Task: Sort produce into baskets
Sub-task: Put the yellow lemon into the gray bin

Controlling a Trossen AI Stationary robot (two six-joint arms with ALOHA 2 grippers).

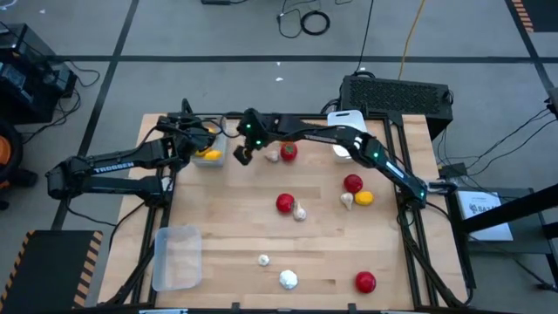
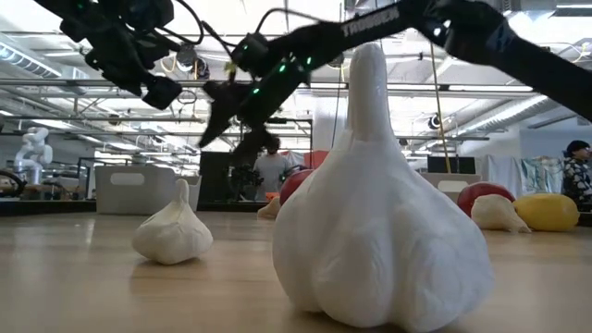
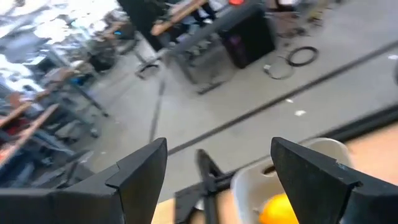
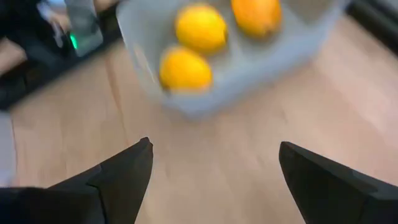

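"TROSSEN" on left arm (image 1: 112, 166) (white lettering); partial "TROSSEN" on right arm (image 2: 370, 20).

A pale wooden butcher-block table top (image 1: 227, 228) stands on a grey concrete floor (image 1: 218, 30) crossed by dark seam lines. Beyond the table's far right corner sits a black perforated metal box (image 1: 397, 94). A coiled black cable (image 1: 315, 23) lies on the floor past the far edge. Across the room, long ceiling light strips (image 2: 518, 69) run over workbenches, and a person in a light shirt (image 2: 274, 168) stands there.
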